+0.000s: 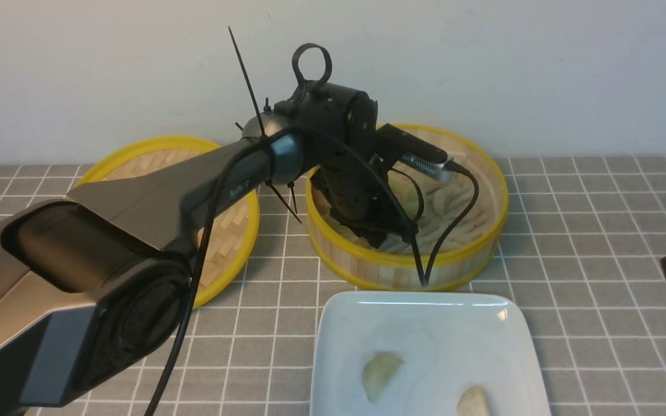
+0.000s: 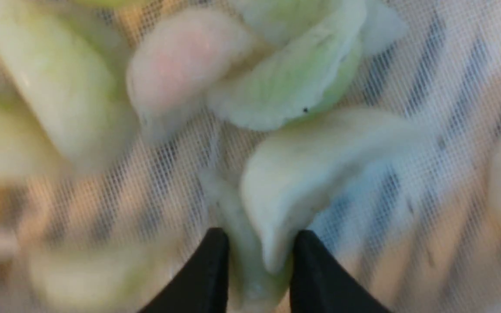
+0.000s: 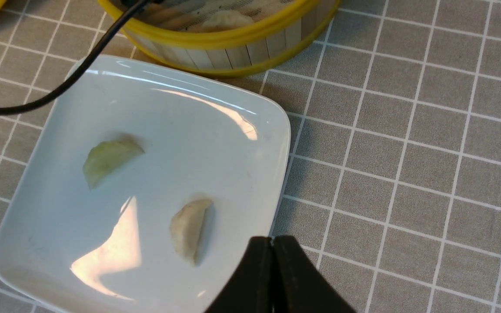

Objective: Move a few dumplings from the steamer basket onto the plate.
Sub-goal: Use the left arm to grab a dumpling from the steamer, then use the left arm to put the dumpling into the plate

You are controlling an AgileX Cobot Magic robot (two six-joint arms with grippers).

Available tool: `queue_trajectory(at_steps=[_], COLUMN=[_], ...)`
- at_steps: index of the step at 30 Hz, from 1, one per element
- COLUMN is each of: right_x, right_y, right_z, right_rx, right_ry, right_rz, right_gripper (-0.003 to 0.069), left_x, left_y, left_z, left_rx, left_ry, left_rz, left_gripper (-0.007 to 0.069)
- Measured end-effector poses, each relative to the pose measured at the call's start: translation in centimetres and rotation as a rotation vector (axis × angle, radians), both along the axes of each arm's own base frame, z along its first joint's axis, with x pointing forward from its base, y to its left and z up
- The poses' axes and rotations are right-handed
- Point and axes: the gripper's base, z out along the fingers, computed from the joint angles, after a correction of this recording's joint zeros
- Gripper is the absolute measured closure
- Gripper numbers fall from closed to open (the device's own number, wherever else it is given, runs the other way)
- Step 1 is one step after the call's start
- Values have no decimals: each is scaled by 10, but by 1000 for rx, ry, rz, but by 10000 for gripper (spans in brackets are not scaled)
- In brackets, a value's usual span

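**Down Among Dumplings in the Steamer Basket**

Inside the slatted steamer basket [image 1: 367,268], pinched in the left claw [image 2: 260,243]: a pale green dumpling [image 2: 252,278], with green, cream and pinkish neighbours on mesh cloth [image 2: 172,161]. On the glossy white plate [image 1: 425,323], one green dumpling [image 3: 109,158], one cream dumpling [image 3: 188,230], apart. Closed and empty, the right claw [image 3: 271,242]. Behind the left arm [image 1: 206,179], partly hidden, a woven lid [image 1: 232,254].

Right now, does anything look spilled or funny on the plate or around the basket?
Nothing looks spilled. The plate sits flat with a green dumpling and a cream dumpling lying apart on it. The steamer basket stands upright behind it. The black cable dangling over the basket's rim belongs to the robot's left arm.
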Motion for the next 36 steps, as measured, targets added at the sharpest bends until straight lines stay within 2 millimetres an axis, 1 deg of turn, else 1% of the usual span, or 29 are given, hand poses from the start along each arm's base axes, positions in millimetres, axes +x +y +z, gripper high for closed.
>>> queue_trajectory(at_steps=[2,3,7,9,12,14,15,16,19,20,22,23,24,25,26,29,30,31,33,34,36], right_x=[0,0,0,0,0,0,0,0,-1,-1,-1,-1,-1,-1,-1,0,0,0,1,2,4], right_y=[0,0,1,1,1,1,1,2,2,2,2,2,2,2,2,2,3,3,3,3,3], right_z=[0,0,0,0,0,0,0,0,0,0,0,0,0,0,0,1,1,1,2,2,3], right_rx=[0,1,6,9,12,17,18,19,24,25,29,29,30,30,30,31,32,34,36,37,37], right_ry=[0,0,1,2,3,4,4,4,6,6,7,7,7,7,7,3,-2,-7,-17,-21,-20], right_rz=[2,2,3,3,3,4,4,4,5,5,5,5,5,5,5,5,4,3,2,1,2], right_gripper=[673,673,673,673,673,673,673,673,673,673,673,673,673,673,673,673,673,673,673,673,673], left_x=[-5,-8,-22,-30,-38,-43,-49,-52,-76,-88,-101,-104,-108,-109,-108,-103,-101,-99,-97,-95,-94], left_y=[3,5,13,18,21,23,24,24,26,26,22,21,19,18,16,13,11,10,8,7,7], left_z=[13,25,84,111,132,137,140,138,126,118,99,93,79,77,63,43,36,29,24,20,17], left_rx=[13,10,-20,-44,-77,-97,-118,-123,-106,-86,-49,-41,-15,-11,11,34,39,40,40,37,36], left_ry=[25,22,-28,-61,-82,-74,-51,-34,60,97,168,188,225,230,261,293,299,300,299,294,294], left_rz=[-1,-1,-9,-11,-11,-7,-4,-3,-18,-30,-48,-52,-60,-60,-60,-53,-51,-47,-44,-41,-35], left_gripper=[468,468,468,468,468,468,468,468,468,468,468,468,468,468,468,466,455,433,397,342,252])
